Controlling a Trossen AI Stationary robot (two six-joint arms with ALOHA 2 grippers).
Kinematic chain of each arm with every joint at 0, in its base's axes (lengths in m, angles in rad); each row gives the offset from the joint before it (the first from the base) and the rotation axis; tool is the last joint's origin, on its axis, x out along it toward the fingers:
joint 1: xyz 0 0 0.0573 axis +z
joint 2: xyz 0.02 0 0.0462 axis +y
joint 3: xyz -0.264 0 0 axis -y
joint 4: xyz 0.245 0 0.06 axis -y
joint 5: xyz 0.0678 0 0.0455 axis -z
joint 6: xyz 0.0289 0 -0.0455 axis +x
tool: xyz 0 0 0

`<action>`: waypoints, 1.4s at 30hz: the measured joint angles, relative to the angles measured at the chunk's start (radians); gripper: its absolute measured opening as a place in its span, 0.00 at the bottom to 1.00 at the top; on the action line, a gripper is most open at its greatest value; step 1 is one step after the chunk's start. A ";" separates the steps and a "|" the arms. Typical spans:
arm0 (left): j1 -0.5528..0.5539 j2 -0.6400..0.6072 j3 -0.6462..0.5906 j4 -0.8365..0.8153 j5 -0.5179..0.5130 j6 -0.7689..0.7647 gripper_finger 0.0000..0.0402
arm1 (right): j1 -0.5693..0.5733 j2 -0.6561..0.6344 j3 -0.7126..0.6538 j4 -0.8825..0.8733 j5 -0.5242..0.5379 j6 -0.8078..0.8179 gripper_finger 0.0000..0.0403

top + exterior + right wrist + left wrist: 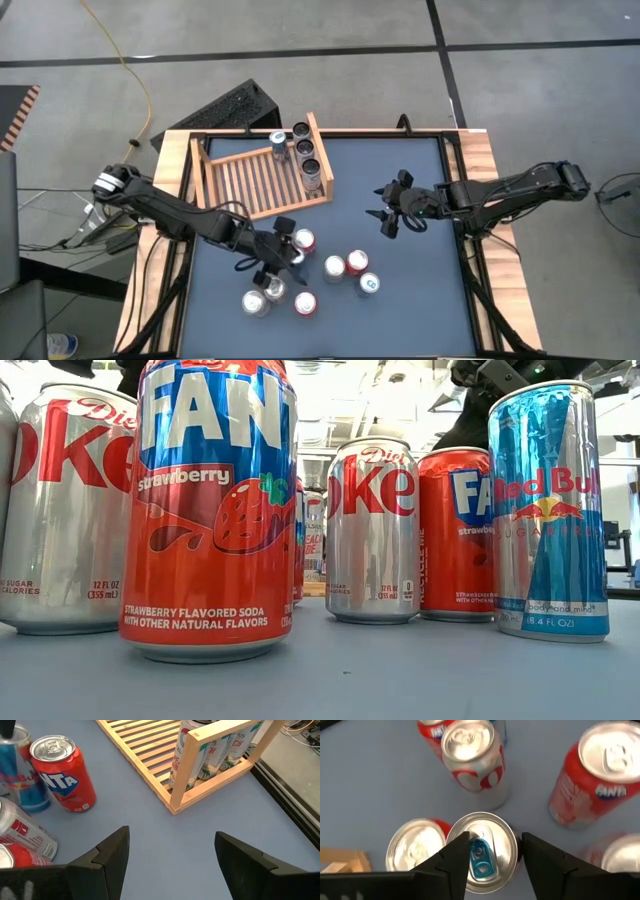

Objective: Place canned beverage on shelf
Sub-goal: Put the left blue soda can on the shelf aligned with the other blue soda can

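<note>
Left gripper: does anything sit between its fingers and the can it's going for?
No. The left gripper is down over a silver-topped can with a blue tab, one finger either side of it. Neighbouring cans stand close beside it, but none sits between fingers and can.

Two dark jointed arms (pixel 170 212) (white collar at left shoulder).
</note>
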 joint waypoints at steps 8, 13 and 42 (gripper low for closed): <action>-0.002 -0.021 0.002 -0.109 -0.014 0.111 0.38 | 0.000 0.000 0.000 -0.022 0.000 0.005 0.69; -0.002 -0.021 0.002 -0.116 -0.016 0.171 0.37 | 0.000 0.000 0.000 -0.021 0.000 0.009 0.69; -0.064 -0.011 0.114 -0.213 -0.098 0.410 0.24 | 0.000 0.000 0.000 -0.021 0.000 0.008 0.69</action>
